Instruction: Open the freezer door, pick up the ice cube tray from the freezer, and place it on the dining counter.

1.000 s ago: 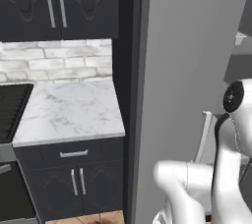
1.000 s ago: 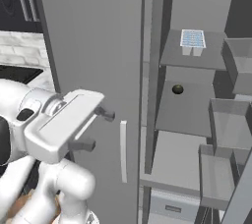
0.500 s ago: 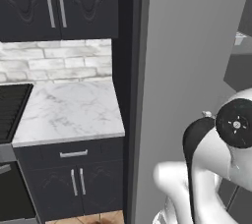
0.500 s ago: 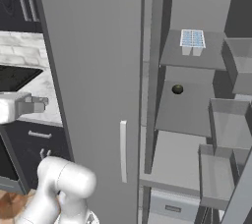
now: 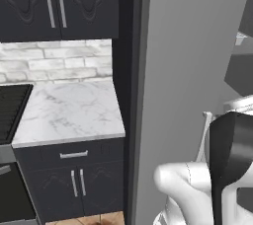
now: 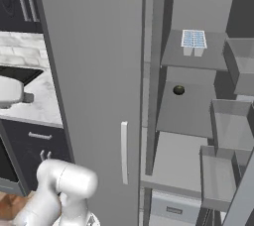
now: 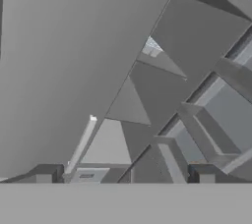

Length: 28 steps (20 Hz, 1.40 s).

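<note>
ice cube tray (image 7: pixel 152 47): small, blurred, cells unclear | freezer door (image 6: pixel 225 155): cut off at right edge

Marble worktop (image 5: pixel 69 113) under black upper cabinets (image 5: pixel 54 4), brick backsplash (image 5: pixel 54 61).

Kitchen: freezer (image 6: pixel 94 71), marble worktop (image 5: pixel 69 110), black cabinets (image 5: pixel 54 2).

The 2 base cameras look forward from behind the arm, the left mostly on the worktop and cabinets, the right on the freezer (image 6: pixel 94 71); the hand camera, rolled, faces its open shelves (image 7: pixel 162 90).
</note>
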Tool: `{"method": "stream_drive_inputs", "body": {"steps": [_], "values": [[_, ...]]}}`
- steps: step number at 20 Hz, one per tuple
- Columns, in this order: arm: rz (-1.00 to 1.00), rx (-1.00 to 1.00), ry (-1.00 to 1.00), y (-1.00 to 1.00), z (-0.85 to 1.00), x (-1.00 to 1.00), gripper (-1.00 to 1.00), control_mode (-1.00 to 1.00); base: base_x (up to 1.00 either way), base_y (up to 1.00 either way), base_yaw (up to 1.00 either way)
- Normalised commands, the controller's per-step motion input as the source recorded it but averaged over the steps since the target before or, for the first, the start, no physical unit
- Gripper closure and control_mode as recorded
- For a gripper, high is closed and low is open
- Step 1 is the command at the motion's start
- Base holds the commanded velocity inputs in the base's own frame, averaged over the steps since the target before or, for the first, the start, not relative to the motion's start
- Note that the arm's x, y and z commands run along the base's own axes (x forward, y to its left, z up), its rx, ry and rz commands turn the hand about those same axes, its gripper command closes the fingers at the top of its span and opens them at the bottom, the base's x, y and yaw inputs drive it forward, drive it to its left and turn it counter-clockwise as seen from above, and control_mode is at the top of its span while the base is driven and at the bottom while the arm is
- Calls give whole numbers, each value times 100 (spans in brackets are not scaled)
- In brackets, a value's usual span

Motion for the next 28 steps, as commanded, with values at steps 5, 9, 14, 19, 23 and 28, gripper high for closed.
{"method": "stream_drive_inputs", "body": {"steps": [5, 9, 14, 19, 23, 28], "values": [[25, 32, 4, 17, -17, 37, -100, -100, 0, 0, 0], [2, 25, -4, -16, -31, 29, -100, -100, 0, 0, 0], [0, 16, -9, -7, -51, 30, -100, -100, 0, 0, 0], [0, 4, -5, 0, -34, 25, -100, -100, 0, 0, 0], [0, 2, -1, 0, -21, 21, -100, -100, 0, 0, 0], [-1, 1, 0, 1, -14, 7, -100, -100, 0, 0, 0]]}}
